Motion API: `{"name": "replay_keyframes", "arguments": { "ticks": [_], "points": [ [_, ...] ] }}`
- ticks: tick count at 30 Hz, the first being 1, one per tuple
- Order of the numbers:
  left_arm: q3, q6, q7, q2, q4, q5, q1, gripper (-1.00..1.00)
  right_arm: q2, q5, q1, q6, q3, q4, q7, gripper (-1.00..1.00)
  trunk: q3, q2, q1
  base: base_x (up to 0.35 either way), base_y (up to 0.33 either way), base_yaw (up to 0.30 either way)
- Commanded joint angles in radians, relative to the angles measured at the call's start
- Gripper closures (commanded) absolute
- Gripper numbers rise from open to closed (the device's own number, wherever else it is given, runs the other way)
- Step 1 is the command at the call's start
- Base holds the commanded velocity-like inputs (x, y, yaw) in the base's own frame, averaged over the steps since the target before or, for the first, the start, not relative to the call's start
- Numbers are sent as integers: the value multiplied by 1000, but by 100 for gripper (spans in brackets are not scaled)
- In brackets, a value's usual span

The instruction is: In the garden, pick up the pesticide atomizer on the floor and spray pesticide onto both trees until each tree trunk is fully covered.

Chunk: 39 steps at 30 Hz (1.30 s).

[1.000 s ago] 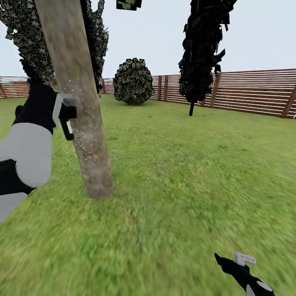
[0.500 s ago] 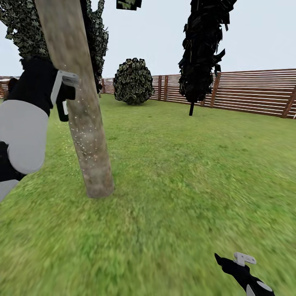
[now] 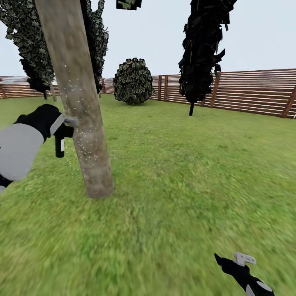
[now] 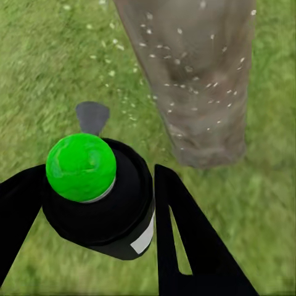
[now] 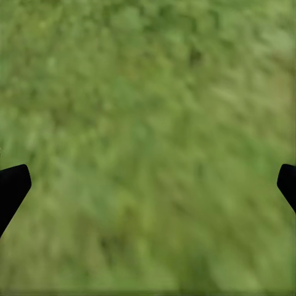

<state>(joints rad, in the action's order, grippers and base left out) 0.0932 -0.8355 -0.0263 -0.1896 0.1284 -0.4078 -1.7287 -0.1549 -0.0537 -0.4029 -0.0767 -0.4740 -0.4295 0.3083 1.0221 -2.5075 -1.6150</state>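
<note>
One tree trunk [image 3: 78,102], thick, grey-brown and leaning, rises from the grass close in front at the left; white specks dot its bark [image 4: 191,80]. My left gripper [image 3: 61,131] is at mid-trunk height just left of it, shut on the pesticide atomizer [image 3: 60,144]. In the left wrist view the atomizer [image 4: 98,197] is a small black bottle with a round green top, clamped between my gripper's [image 4: 102,222] black fingers [image 4: 185,246], nozzle toward the trunk. My right gripper [image 3: 242,263] hangs low at the right, open [image 5: 148,185] over bare grass.
The garden lawn [image 3: 185,164] spreads ahead to a brown slat fence [image 3: 255,92]. A dark narrow conifer [image 3: 201,49] stands at the back right and a round bush [image 3: 132,81] at the back centre. Dark foliage [image 3: 28,45] hangs behind the trunk.
My left arm with the atomizer first rose along the trunk, then came down lower than where it started. More white specks show on the bark. The right arm has not moved.
</note>
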Motion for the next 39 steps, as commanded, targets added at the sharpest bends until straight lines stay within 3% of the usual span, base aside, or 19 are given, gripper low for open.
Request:
{"name": "replay_keyframes", "arguments": {
  "ticks": [1,4,6,10,11,15,20,23,26,28,33,39],
  "points": [
    [-1,75,1,-7,-59,1,32,100,0,-1,0,0,0,1,0,-100,0,0,0,0,0,0],
    [0,141,2,-8,-96,2,95,100,0,-1,0,0,0,1,0,-100,0,0,0,0,0,0],
    [0,216,2,-8,-104,5,190,100,0,-1,-1,0,0,1,0,-100,0,0,0,0,0,0],
    [4,336,2,-7,-107,10,326,100,1,-1,-1,0,1,2,0,-100,0,0,0,0,0,0],
    [19,386,3,-4,-107,11,382,100,0,-1,-1,0,0,2,0,-100,0,0,0,0,0,0],
    [39,416,3,-1,-106,11,469,100,0,-1,-1,0,0,3,0,-100,0,0,0,0,0,0],
    [66,608,8,-1,-104,12,590,100,0,-1,-1,0,0,1,0,-100,0,0,0,0,0,0],
    [134,718,9,-1,-104,59,617,100,0,-1,0,0,0,-1,0,-100,0,0,0,0,0,0],
    [155,834,9,-3,-105,117,643,100,0,-1,0,0,0,-1,0,-100,0,0,0,0,0,0],
    [158,876,9,-4,-105,140,659,100,0,-1,0,0,0,-1,0,-100,0,0,0,0,0,0],
    [159,913,6,-5,-106,216,692,100,0,-1,-1,0,1,-2,1,-100,0,0,0,0,0,0],
    [157,916,8,5,-102,230,711,100,2,-3,0,1,4,-2,5,-100,0,0,0,97,0,49]
  ]
}}
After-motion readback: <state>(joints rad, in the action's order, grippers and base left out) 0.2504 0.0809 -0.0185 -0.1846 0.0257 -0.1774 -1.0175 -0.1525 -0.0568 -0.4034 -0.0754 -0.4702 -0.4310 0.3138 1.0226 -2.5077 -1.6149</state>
